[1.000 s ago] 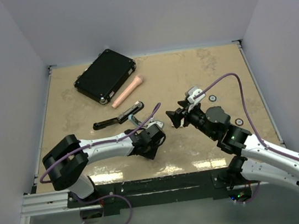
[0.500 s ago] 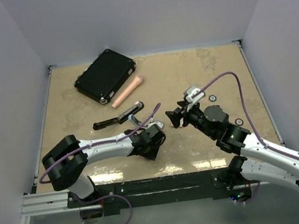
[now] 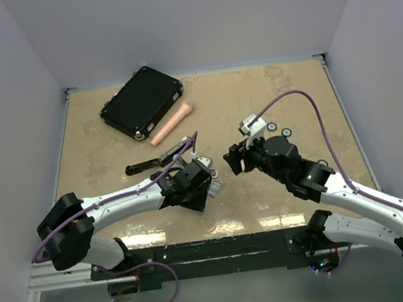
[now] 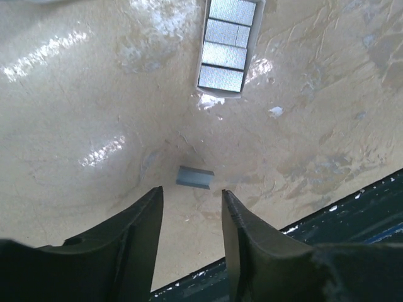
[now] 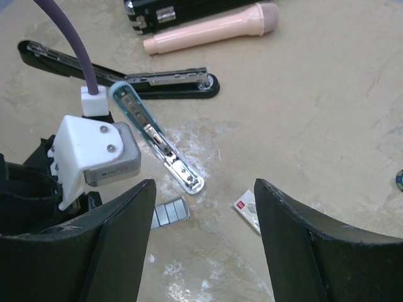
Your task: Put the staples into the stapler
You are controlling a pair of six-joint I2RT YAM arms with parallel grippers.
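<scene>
The staples [image 4: 195,177], a short grey ribbed strip, lie loose on the table just beyond my left gripper's [image 4: 192,192] tips. That gripper is open and empty, low over the table near its front edge [image 3: 205,186]. A black stapler [image 5: 119,78] lies folded open and flat [image 3: 159,158]. Beside it a clear teal stapler [image 5: 157,141] lies with its metal channel showing. My right gripper [image 5: 204,185] hovers open and empty above the table [image 3: 231,160], to the right of the left gripper.
A white tray of staple blocks [image 4: 228,47] lies past the loose strip [image 5: 170,212]. A small white box with a red mark [image 5: 249,211] sits nearby. At the back left are a pink cylinder [image 3: 173,123] and a black case [image 3: 142,101]. Small black rings [image 3: 287,132] dot the right.
The left arm's elbow has swung out to the left and its gripper has risen slightly. The right gripper has turned slightly. Both stay empty.
</scene>
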